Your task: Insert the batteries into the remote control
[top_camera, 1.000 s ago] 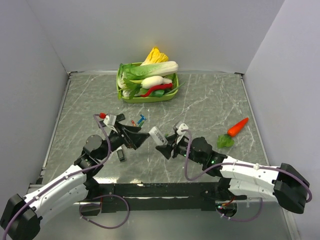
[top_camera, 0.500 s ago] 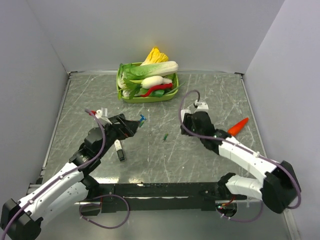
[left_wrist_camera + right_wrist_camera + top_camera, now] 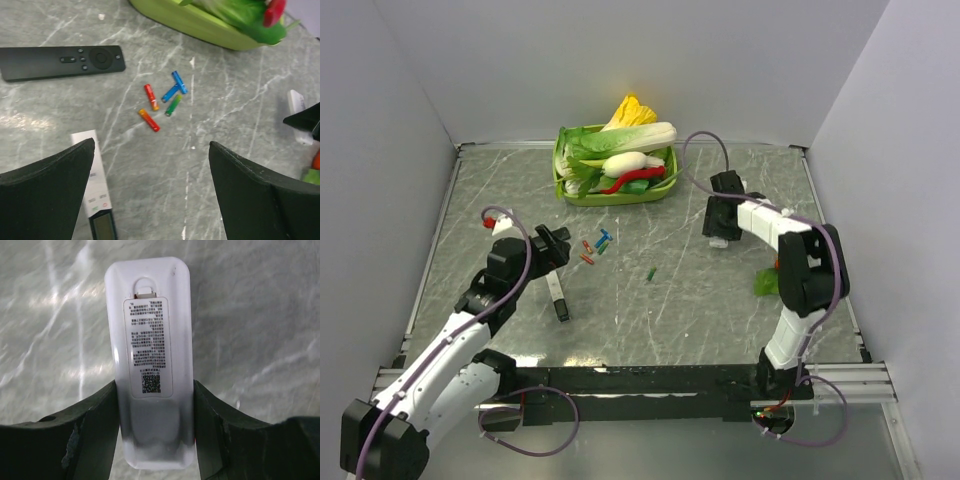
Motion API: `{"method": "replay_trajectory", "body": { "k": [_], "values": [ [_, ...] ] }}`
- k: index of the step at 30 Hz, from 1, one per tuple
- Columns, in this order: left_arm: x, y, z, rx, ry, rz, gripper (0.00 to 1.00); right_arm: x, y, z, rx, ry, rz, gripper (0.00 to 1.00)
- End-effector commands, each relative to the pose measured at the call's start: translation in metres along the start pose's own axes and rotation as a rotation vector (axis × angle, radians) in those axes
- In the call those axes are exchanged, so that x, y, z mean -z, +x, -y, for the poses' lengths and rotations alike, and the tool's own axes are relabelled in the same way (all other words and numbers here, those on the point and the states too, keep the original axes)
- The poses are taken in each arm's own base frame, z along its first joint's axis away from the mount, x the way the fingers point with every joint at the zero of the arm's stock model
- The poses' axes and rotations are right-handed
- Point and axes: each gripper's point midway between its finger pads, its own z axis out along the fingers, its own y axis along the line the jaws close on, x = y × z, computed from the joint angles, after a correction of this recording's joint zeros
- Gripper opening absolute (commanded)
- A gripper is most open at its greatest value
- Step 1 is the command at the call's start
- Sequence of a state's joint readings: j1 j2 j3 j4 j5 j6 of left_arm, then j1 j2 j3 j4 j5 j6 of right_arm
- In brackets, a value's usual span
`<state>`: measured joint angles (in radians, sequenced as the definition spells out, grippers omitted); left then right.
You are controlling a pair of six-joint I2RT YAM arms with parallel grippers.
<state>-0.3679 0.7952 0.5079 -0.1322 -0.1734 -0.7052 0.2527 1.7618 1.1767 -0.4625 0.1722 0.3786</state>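
Observation:
My right gripper (image 3: 155, 386) is shut on a white remote control (image 3: 152, 335), held back side up with its label showing, low over the table at the far right (image 3: 718, 240). Several small batteries lie loose mid-table: red (image 3: 151, 96), orange-red (image 3: 149, 120), green (image 3: 173, 104) and two blue ones (image 3: 179, 81). One more green battery (image 3: 651, 272) lies apart, nearer the centre. My left gripper (image 3: 151, 145) hangs open and empty just left of the cluster (image 3: 595, 245).
A black remote (image 3: 62, 61) and a white remote with a display (image 3: 95, 200) lie by my left gripper. A green basket of vegetables (image 3: 660, 192) stands at the back. A carrot (image 3: 766, 283) lies partly hidden behind my right arm.
My right arm swung from the table's middle to the far right, carrying the white remote. My left gripper drew back to the left, and the batteries came into view.

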Motion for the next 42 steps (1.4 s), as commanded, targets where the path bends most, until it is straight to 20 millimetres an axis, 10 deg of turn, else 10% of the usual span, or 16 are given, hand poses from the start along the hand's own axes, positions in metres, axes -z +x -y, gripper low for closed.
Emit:
{"method": "replay_trajectory", "body": {
  "k": [1,11,18,24,42],
  "values": [
    [0.005,-0.005,-0.01,-0.019,-0.043,0.031,0.99,-0.013,-0.016,0.008,-0.026,0.014,-0.054,0.22],
    [0.013,-0.034,-0.012,-0.137,-0.088,0.143,0.99,-0.014,-0.028,0.017,-0.016,0.001,-0.062,1.0],
    [-0.002,-0.025,0.007,-0.284,-0.026,0.059,0.99,0.077,-0.054,-0.007,-0.013,-0.255,0.19,1.0],
    [-0.047,-0.016,0.007,-0.345,-0.072,-0.11,0.99,0.136,-0.024,-0.031,0.07,-0.404,0.322,1.0],
    [-0.155,0.011,-0.072,-0.76,0.013,-0.544,0.89,0.201,0.052,-0.056,0.235,-0.708,0.455,1.0]
  ]
}}
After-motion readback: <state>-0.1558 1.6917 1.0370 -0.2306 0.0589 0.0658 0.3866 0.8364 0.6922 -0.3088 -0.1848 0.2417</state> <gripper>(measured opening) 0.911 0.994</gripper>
